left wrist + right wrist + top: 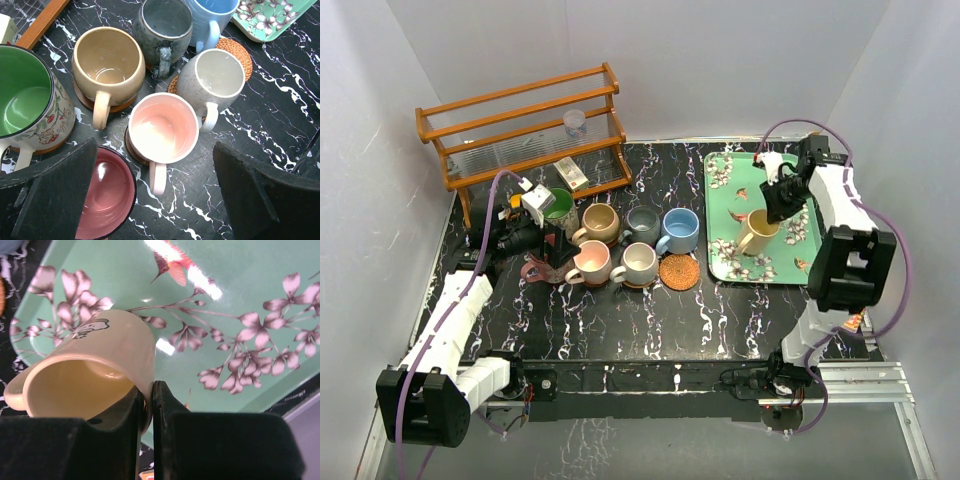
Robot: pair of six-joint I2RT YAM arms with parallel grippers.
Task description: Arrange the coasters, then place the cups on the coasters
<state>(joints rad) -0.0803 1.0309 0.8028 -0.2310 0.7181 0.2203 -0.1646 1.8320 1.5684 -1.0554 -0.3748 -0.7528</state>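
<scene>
- The left gripper (558, 250) hovers over the left end of the mug cluster, its jaws spread as wide as they go and holding nothing.
- The maroon mug (107, 195) stands just under its left finger. The green mug (560, 203) is at that mug's 12 o'clock.
- A wooden rack (520, 120) sits at the green mug's 11 o'clock, with a clear plastic cup (575, 122) on its lower shelf.
- The tan mug (600, 222) rests on a brown wood coaster (82, 100). The pink mug (590, 262) is at its 6 o'clock, also on a brown disc.
- The grey-blue mug (643, 224) has the cream mug (640, 262) at its 6 o'clock.
- The blue mug (681, 228) has a bare wicker coaster (680, 271) at its 6 o'clock, just beside the cream mug.
- The green floral tray (730, 265) lies at the blue mug's 3 o'clock.
- The yellow mug (95, 365) is over the tray, tilted; whether it touches the tray I cannot tell.
- The right gripper (149, 395) pinches the yellow mug's wall at the rim, one finger inside and one outside, jaws nearly together.
</scene>
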